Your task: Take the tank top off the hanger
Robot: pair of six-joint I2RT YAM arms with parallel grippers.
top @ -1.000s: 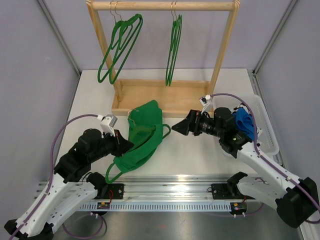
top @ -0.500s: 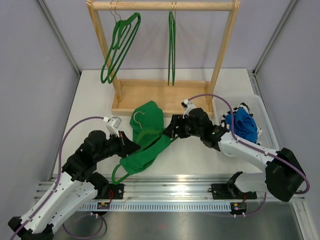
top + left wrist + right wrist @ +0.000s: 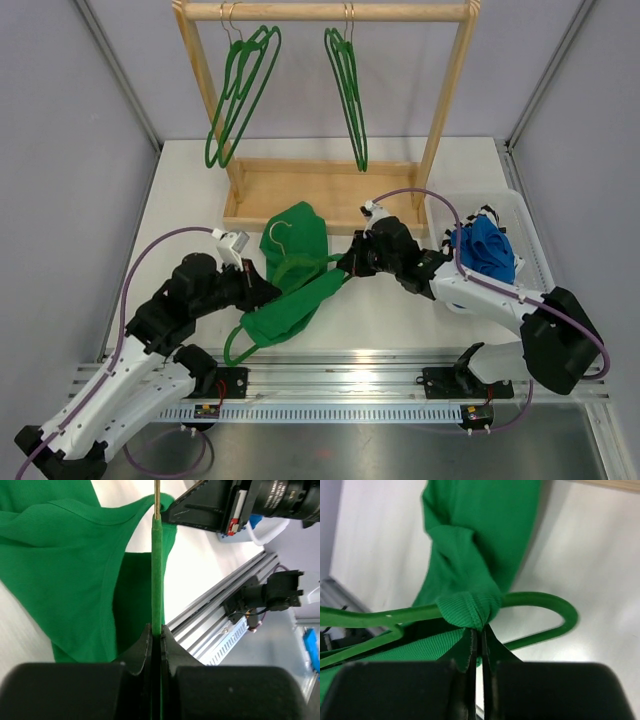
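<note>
Blue cloth (image 3: 487, 250) in clear bin (image 3: 531, 246)

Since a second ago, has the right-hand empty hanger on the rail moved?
Yes. The right-hand hanger has swung right: its lower end now hangs nearer the rack's right post, while its hook end stays put.

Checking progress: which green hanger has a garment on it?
The hanger off the rack, threaded through the tank top and gripped by the left claw; those on the rack hang bare.
</note>
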